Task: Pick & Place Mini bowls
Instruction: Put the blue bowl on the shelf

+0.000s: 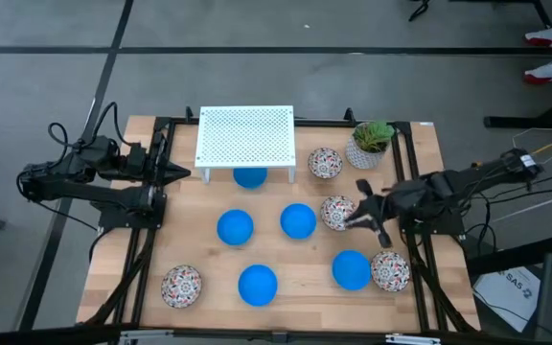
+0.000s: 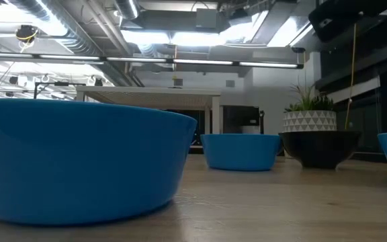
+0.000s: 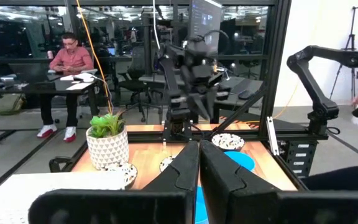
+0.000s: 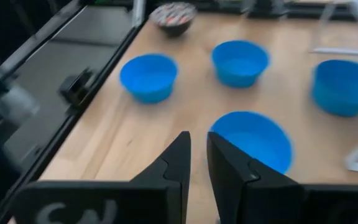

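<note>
I am seeing the left claw (image 1: 182,173) resting closed and empty at the surface's (image 1: 295,273) left edge. Bowls (image 1: 235,227) are sitting scattered across it. The right claw (image 1: 365,218), nearly closed, is hovering empty beside a patterned bowl (image 1: 335,213).

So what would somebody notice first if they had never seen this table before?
Probably the bright blue bowls dotted over the middle and near side of the wooden table, with red-flowery patterned bowls mixed in. At the far edge a white perforated stand shelters one blue bowl underneath. The right end effector reaches over a patterned bowl on the right; the left arm waits at the table's left edge.
</note>
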`<action>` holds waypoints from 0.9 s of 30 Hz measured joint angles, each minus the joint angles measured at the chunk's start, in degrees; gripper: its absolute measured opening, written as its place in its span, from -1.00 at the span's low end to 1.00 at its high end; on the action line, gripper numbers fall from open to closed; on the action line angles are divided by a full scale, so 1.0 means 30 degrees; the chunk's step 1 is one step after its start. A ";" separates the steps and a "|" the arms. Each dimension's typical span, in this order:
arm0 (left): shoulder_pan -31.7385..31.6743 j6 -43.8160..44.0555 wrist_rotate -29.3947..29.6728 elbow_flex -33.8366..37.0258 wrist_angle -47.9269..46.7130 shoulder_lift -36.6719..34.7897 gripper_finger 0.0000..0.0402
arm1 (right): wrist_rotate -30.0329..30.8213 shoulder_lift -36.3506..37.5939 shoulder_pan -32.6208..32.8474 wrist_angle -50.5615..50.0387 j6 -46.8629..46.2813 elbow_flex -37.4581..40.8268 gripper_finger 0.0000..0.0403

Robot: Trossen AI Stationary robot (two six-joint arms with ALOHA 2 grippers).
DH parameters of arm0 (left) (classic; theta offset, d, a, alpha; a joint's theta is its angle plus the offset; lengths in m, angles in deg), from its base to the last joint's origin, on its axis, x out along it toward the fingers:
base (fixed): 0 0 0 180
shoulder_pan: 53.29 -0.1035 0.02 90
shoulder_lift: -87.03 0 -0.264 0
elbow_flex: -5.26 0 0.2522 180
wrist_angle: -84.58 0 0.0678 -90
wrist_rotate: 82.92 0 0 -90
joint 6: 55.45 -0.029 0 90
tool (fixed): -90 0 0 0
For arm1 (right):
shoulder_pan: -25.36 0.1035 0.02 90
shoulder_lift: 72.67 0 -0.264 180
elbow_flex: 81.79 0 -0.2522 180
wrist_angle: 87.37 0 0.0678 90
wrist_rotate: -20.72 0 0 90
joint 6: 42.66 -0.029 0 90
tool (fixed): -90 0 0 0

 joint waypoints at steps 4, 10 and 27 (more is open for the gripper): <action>0.0000 0.0000 0.0006 0.0006 -0.0002 -0.0001 -0.94 | 0.0000 -0.1325 0.1466 0.0017 -0.0003 0.0000 -0.73; 0.0000 0.0000 0.0000 0.0007 0.0001 0.0000 -0.95 | -0.0014 -0.3960 0.2693 0.1411 -0.1599 0.0000 -0.73; -0.0001 0.0000 0.0003 0.0000 -0.0003 -0.0003 -0.94 | -0.4481 -0.9251 0.2956 0.3334 -0.9650 -0.1047 -0.73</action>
